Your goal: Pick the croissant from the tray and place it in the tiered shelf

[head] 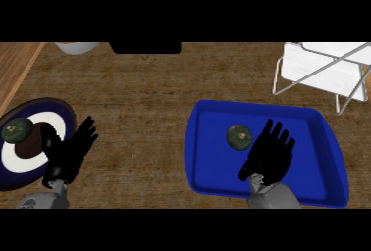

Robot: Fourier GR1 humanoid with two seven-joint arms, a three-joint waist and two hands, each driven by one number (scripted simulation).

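A single head view is looking steeply down onto the brown surface (138, 93) from above. Two forearms are entering from the lower edge, the left robot hand (71, 149) at the left and the right robot hand (270, 154) at the right, unmirrored. The surface is filling the frame from fairly near. No second view is sharing the scene.
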